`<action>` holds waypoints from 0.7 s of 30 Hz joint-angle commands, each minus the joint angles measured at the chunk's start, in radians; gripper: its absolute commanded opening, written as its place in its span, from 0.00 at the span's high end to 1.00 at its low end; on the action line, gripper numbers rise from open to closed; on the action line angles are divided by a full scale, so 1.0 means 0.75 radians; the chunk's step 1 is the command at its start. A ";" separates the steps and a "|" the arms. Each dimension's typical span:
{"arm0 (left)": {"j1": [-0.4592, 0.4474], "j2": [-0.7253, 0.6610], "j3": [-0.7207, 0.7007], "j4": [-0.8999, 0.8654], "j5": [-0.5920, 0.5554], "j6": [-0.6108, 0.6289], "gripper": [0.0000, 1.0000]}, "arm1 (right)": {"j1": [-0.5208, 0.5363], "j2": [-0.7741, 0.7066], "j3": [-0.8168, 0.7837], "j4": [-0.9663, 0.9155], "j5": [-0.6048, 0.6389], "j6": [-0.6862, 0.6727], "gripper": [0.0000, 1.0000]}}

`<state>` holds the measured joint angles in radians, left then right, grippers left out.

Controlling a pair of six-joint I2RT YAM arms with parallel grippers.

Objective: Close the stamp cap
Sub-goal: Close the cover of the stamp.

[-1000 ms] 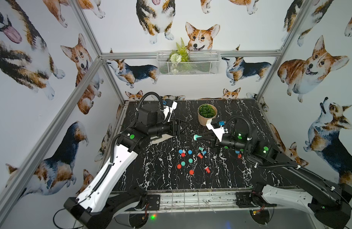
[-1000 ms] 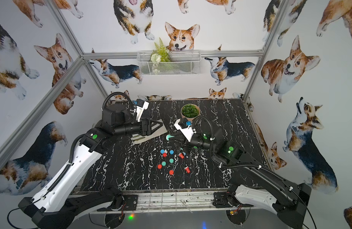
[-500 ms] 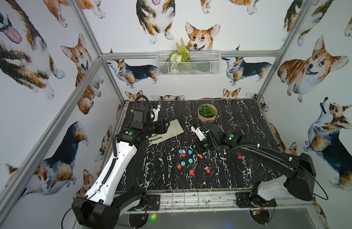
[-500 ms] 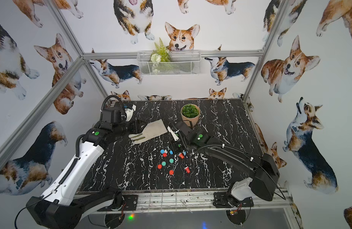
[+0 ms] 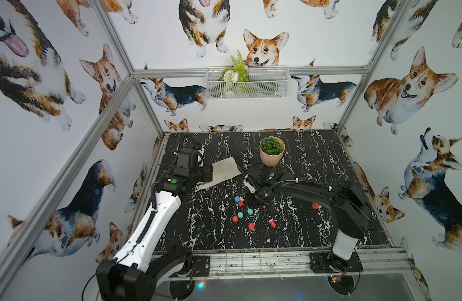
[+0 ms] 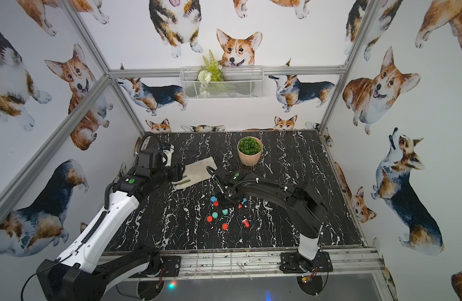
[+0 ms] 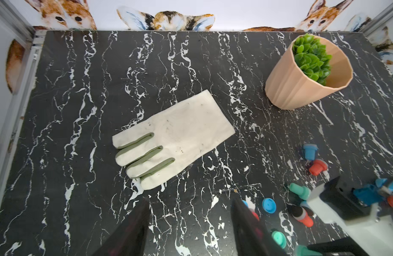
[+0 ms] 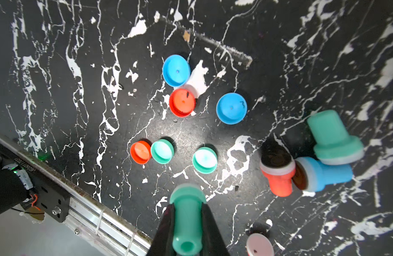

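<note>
While the right gripper [image 8: 187,212] stays out of the heap, clamped on the handle of a teal stamp [image 8: 187,230] whose wide end faces the black marble table [image 8: 58,66], two teal caps [image 8: 162,151] lie flat just beyond it, one touching a red cap [image 8: 140,152]. Two blue caps [image 8: 176,70] lie farther on. Three loose stamps [image 8: 333,137], teal, blue and red, lie touching nearby. The left gripper [image 7: 190,199] hovers with jaws apart and nothing between them, near a white glove [image 7: 180,130]. A beige pot [image 7: 297,88] holds a green succulent [image 7: 310,59]. On the back wall, a wire basket [image 5: 247,88] holds a fern [image 5: 239,67] and a white flower [image 5: 228,76].
</note>
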<state>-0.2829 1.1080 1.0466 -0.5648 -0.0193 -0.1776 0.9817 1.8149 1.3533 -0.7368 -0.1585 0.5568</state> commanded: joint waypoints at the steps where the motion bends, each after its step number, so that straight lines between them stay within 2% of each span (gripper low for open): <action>1: 0.001 -0.009 -0.005 0.013 -0.068 0.006 0.38 | 0.003 0.048 0.028 -0.012 -0.022 0.046 0.96; 9: 0.003 -0.001 -0.001 0.016 -0.059 0.006 0.38 | 0.003 0.140 0.043 0.003 0.014 0.049 1.00; 21: 0.001 0.006 -0.001 0.017 -0.055 0.006 0.38 | 0.004 0.175 0.036 0.019 0.053 0.031 1.00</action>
<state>-0.2825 1.1114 1.0451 -0.5659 -0.0574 -0.1772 0.9817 1.9400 1.3758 -0.7288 -0.1383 0.5770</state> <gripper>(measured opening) 0.625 0.170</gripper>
